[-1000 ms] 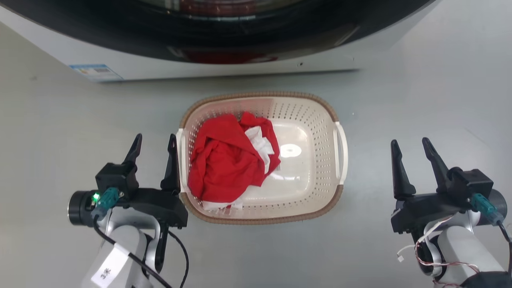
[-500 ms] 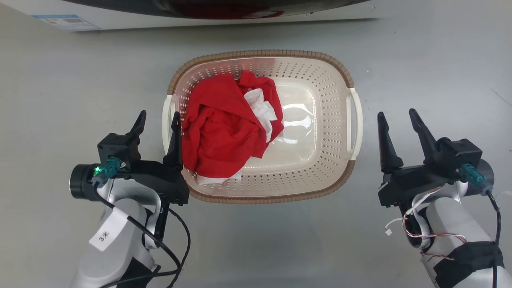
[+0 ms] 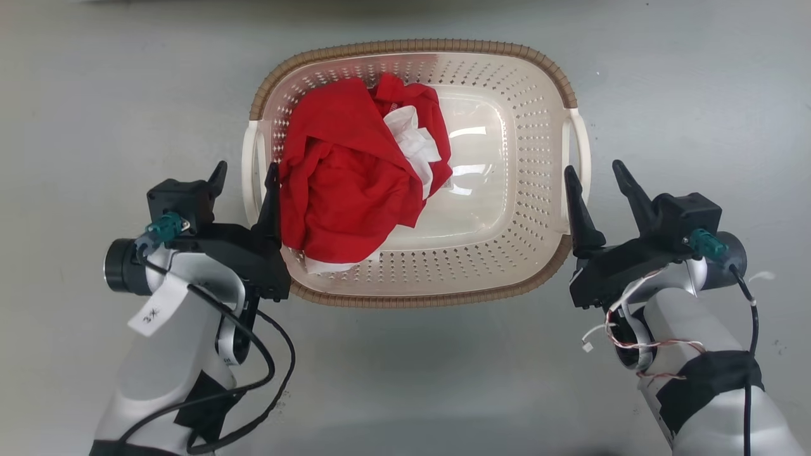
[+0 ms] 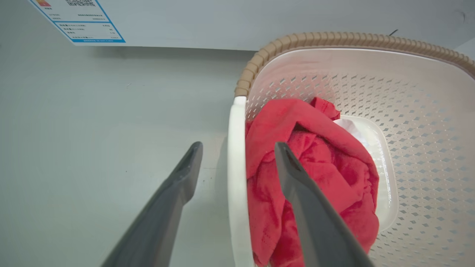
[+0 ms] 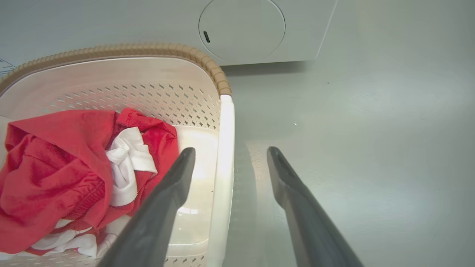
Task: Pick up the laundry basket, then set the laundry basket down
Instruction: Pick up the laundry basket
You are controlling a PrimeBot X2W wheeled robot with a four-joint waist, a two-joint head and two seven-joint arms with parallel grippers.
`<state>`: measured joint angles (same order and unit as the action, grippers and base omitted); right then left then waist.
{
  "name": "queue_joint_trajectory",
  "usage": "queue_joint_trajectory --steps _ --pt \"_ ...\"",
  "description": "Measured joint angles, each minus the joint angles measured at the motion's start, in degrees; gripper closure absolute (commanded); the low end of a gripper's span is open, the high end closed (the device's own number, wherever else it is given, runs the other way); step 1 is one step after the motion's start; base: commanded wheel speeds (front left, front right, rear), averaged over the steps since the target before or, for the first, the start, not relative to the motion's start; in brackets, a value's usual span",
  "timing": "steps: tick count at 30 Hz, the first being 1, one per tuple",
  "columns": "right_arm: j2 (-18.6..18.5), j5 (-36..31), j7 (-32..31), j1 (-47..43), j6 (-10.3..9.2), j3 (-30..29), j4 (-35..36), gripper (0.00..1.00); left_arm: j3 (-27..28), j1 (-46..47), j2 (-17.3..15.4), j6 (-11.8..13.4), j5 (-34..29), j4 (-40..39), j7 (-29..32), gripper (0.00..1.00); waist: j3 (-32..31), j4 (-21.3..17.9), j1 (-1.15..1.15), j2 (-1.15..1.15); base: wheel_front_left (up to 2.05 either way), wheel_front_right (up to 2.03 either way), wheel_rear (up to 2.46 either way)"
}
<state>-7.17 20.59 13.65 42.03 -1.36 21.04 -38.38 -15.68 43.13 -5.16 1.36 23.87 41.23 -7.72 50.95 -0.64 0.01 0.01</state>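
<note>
Your left tool (image 3: 246,168) and right tool (image 3: 593,166) (both spread) straddle the laundry basket (image 3: 412,45) mid-frame; no lift yet.

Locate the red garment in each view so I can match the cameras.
Head view: red garment fills the left half of the laundry basket, next to the left hand.
Left wrist view: centre to lower right, just inside the basket's white handle.
Right wrist view: lower left, with white cloth tucked in it.
Shared landmark: the basket's brown rim.
</note>
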Motion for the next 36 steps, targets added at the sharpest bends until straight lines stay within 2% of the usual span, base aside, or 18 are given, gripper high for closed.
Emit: queue_joint_trajectory --steps 14,23,24,25,26,36 --pt "2.4 1.6 -5.5 10.0 1.55 1.3 -11.5 0.00 -0.7 9.3 0.3 -4.7 1.3 10.4 6.7 0.00 1.1 -0.3 -0.01 0.00 0.00 0.00 0.00" --pt "2.9 2.8 -9.2 13.6 3.52 2.4 -17.6 0.00 0.5 12.3 1.2 -5.4 4.2 16.6 10.2 0.00 1.2 -0.5 -0.01 -0.01 0.00 0.00 0.00" --pt "2.9 3.1 -9.6 14.0 3.76 2.5 -17.9 0.40 0.5 12.6 1.2 -5.5 4.3 17.2 10.5 0.00 1.1 -0.5 -0.01 -0.01 0.00 0.00 0.00" --pt "3.0 3.5 -9.6 14.3 3.90 2.6 -18.2 1.00 0.5 12.8 1.2 -5.5 4.3 17.7 10.6 0.50 1.1 -0.5 -0.01 -0.01 0.00 0.00 0.00" --pt "3.1 4.0 -9.8 14.7 4.01 2.6 -18.7 1.00 0.6 13.2 1.3 -5.5 4.5 18.1 10.7 1.00 1.1 -0.6 -0.01 -0.01 0.00 0.00 0.00" --pt "3.8 5.4 -11.1 15.9 4.98 3.1 -23.5 1.00 0.7 14.1 2.5 -6.5 5.3 23.1 11.8 1.00 -0.6 -0.4 -0.01 -0.01 0.00 0.00 0.00"
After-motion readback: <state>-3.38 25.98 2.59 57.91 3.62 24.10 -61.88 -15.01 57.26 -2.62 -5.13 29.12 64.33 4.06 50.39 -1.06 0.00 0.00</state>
